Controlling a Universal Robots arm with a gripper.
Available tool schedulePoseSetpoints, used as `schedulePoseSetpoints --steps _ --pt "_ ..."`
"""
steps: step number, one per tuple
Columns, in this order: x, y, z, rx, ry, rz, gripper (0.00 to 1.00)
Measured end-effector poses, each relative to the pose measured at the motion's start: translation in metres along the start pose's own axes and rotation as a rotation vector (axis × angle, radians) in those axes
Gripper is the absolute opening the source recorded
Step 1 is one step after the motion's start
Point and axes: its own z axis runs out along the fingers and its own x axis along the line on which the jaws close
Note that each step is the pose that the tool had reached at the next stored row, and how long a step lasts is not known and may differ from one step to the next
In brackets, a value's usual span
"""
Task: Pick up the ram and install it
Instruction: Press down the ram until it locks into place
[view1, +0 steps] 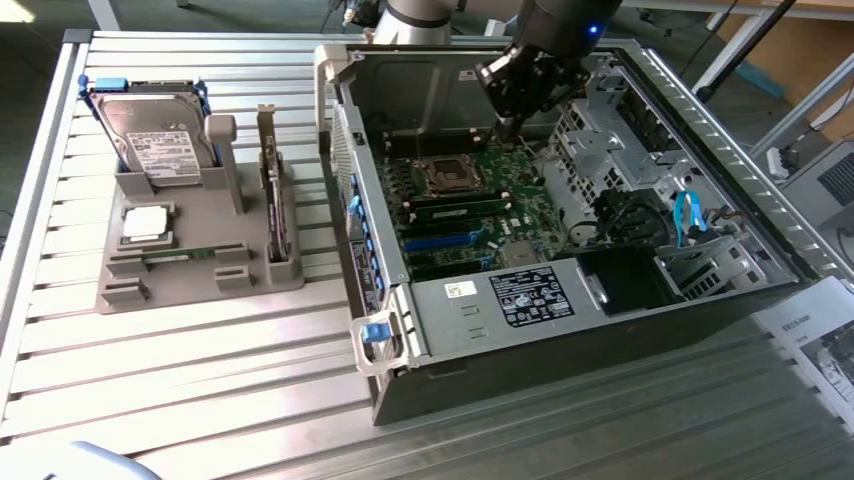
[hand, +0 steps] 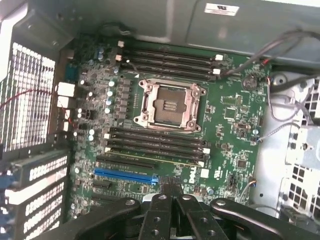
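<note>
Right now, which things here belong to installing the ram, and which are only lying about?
Job: ram in the grey holder, memory slots, gripper over the motherboard.
Lying about: hard drive, processor chip, expansion card.

surface: slatted metal table (view1: 200, 400) | on it: grey holder tray (view1: 174, 270); open computer case (view1: 641, 330)

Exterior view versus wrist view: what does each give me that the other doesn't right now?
Exterior view: the grey parts stand on the slatted table, holding a hard drive, a processor chip and an upright card, all outside the computer case.
Wrist view: close detail of the dark memory slots and the blue slot.
Both: the motherboard's empty CPU socket and the shut gripper above the board.
</note>
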Motion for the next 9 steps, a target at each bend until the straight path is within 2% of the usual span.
schedulePoseSetpoints --steps 3,9 --pt "0.0000 0.0000 0.0000 -0.0008 -0.0003 0.034 0.10" --pt "0.0000 0.0000 0.0000 -0.0009 -0.0004 0.035 0.10"
